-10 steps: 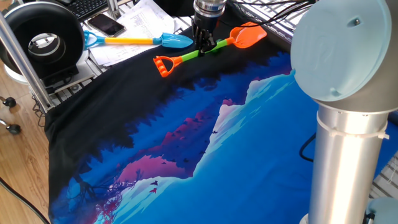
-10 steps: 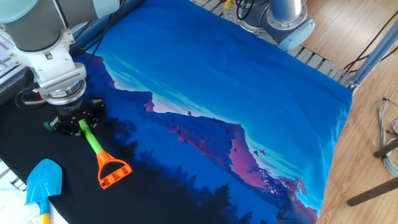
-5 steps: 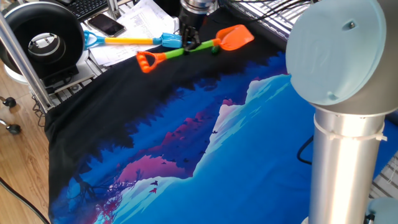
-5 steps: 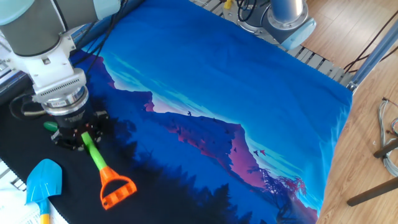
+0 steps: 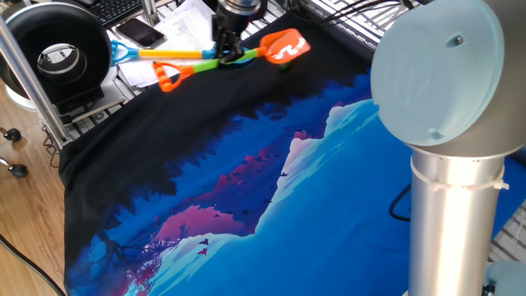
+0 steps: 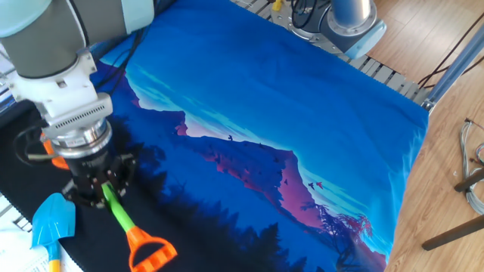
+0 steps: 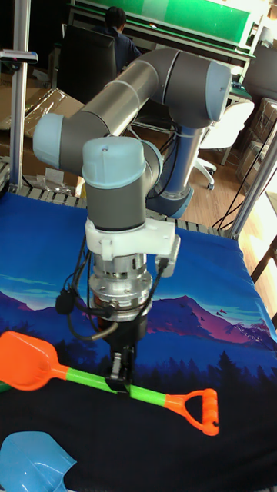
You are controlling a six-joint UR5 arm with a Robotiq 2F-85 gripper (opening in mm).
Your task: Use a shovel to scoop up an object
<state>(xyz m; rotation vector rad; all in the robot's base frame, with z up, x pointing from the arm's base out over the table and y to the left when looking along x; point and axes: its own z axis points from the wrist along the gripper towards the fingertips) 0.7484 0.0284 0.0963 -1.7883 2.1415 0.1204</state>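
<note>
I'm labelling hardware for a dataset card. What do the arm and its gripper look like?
The arm is made of thick silver-grey tubes with pale blue caps at the joints. A white collar and a ribbed metal ring sit at the wrist, with a black cable looping alongside. The gripper is small and black, with two narrow fingers.

The hand (image 7: 121, 367) stands over the middle of the shovel (image 7: 100, 382) shaft, its fingers on either side of the shaft. In the tall fixed view, the shovel is held crosswise above the cloth (image 7: 208, 323) that covers the worktop, blade to the left of the hand and handle end to the right. A second shovel (image 5: 177, 54) lies just behind the first in one fixed view, roughly parallel to it. A phone (image 5: 140, 33) rests on papers (image 5: 187, 20) behind both shovels.
</note>
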